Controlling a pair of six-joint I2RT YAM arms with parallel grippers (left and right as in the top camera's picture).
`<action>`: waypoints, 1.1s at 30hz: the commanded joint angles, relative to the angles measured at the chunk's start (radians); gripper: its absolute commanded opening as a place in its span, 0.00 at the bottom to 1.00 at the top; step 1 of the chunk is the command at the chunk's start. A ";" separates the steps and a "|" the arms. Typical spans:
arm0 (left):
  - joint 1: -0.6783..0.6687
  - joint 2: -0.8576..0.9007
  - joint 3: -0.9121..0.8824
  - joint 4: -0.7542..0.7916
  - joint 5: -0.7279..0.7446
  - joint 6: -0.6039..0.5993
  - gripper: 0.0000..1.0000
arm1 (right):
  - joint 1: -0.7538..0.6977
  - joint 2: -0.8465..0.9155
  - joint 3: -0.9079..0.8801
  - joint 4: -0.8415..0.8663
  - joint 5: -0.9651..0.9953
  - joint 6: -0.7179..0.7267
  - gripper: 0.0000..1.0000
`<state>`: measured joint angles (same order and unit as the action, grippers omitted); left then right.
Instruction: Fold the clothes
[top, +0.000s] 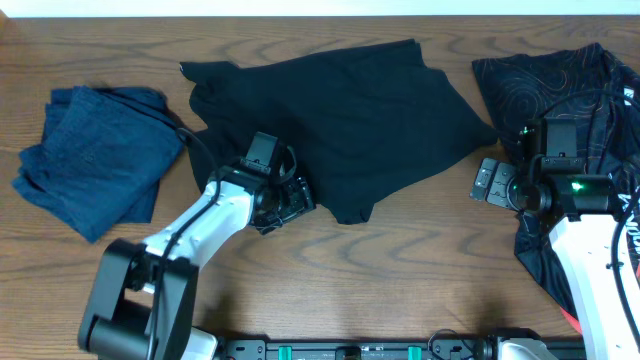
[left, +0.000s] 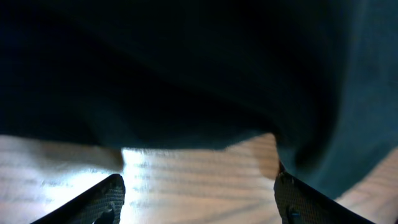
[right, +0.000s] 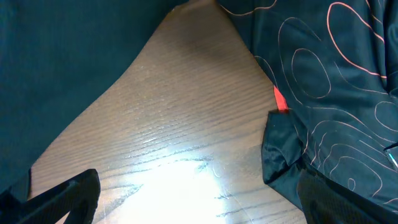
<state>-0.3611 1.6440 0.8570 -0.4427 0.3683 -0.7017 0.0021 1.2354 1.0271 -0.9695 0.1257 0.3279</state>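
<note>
The clothes lie in three places on the wooden table (top: 420, 250). A plain black shirt (top: 340, 110) is spread out in the middle. A dark blue garment (top: 95, 155) sits folded at the left, and a swirl-patterned black one (top: 575, 85) lies at the right. My left gripper (top: 292, 203) is at the black shirt's lower left edge. In the left wrist view it (left: 199, 202) is open with bare wood between the fingers, and the black shirt (left: 199, 68) hangs just ahead and over the right finger (left: 298, 199). My right gripper (top: 493, 182) is open over bare wood between the black shirt (right: 62, 74) and the swirl-patterned garment (right: 336, 81).
The swirl-patterned garment runs down along the right arm (top: 590, 260) to the table's near right corner. A red tag (right: 280, 99) shows at its edge. Bare wood lies in front of the black shirt and between the garments.
</note>
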 joint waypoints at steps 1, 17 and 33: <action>0.000 0.036 -0.007 0.031 0.005 -0.022 0.79 | -0.008 0.002 0.005 -0.004 -0.003 -0.015 0.99; 0.002 0.056 -0.007 0.097 -0.117 -0.029 0.60 | -0.008 0.034 0.005 0.016 -0.003 -0.023 0.99; 0.005 0.049 -0.007 -0.044 -0.099 -0.047 0.06 | -0.008 0.085 0.005 0.071 -0.004 -0.050 0.99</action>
<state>-0.3611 1.6928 0.8577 -0.4290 0.2630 -0.7834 0.0021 1.3140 1.0271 -0.9138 0.1234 0.3126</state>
